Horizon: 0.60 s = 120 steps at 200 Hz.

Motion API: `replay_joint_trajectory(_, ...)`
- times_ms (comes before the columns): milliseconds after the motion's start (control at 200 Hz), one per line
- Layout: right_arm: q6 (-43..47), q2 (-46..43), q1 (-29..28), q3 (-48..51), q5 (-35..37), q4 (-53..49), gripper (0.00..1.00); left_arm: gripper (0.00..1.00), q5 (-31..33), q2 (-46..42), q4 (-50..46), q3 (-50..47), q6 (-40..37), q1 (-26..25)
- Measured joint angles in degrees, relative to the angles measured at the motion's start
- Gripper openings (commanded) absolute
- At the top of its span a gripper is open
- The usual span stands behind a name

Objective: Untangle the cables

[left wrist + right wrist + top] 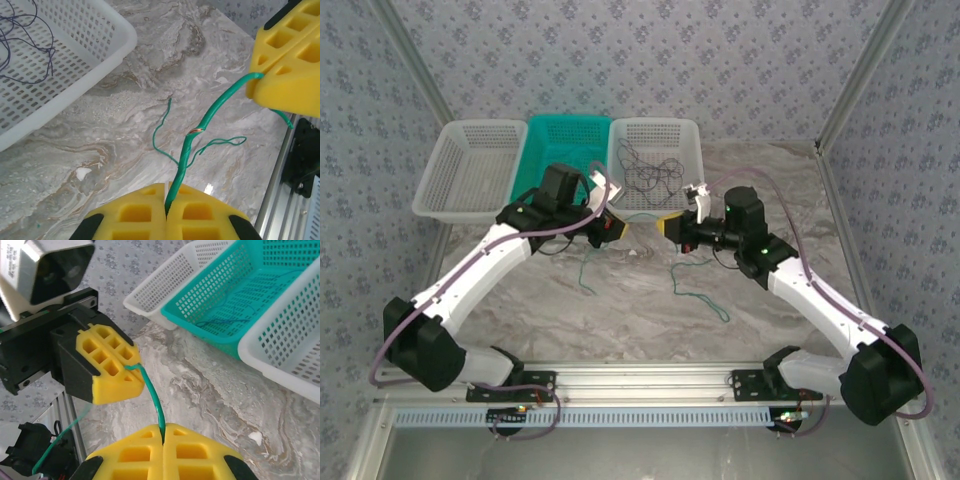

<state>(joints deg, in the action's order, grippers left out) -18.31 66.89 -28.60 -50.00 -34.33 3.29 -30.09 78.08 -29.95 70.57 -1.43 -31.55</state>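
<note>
green cable [210, 117]: hair-thin, light, limp; strung between both tools over the worktop [125, 125], loose tails drooping. left tool [165, 215]: pressed together on one end. right tool [162, 450]: pinching the other. copper twist [196, 131] mid-span looks fragile; grip beside it. dark cables [645, 175]: lying in white basket [655, 122].

At the far side of the grey, swirly bench [620, 320] sit a left white basket [470, 170], a teal basket [560, 150] and a right white basket [660, 135]. Thin green cables [700, 296] trail nearer.
</note>
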Motion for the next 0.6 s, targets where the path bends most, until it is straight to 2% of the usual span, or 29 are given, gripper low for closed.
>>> replay_joint_trajectory(75, 0.0, 0.0, 0.1, 0.0, 0.0, -0.5, 0.4, 0.0, 1.8, -0.9, 0.8, -1.0, 0.4, -0.1)
replay_joint_trajectory(115, 0.0, -0.2, 0.1, 0.0, 0.5, -0.8, 0.48, 0.0, 4.4, -1.8, 0.8, -1.4, 1.0, 0.1)
replay_joint_trajectory(290, 0.9, -2.4, 0.2, 0.3, 4.9, -1.4, 0.56, 0.0, 17.1, -5.1, 1.1, -1.2, 3.6, 2.9)
replay_joint_trajectory(375, 1.5, -4.4, 0.0, 1.0, 6.6, -1.3, 0.57, 0.0, 23.2, -5.2, 1.0, 0.9, 5.1, 5.4)
replay_joint_trajectory(470, 1.9, -5.7, 0.0, 1.6, 8.1, -1.4, 0.57, 0.0, 28.2, -3.9, 1.4, 4.9, 7.1, 10.8)
replay_joint_trajectory(600, 2.3, -5.9, 0.0, 2.1, 9.6, -1.4, 0.57, 0.0, 33.1, 1.7, 3.1, 11.6, 8.4, 21.1)
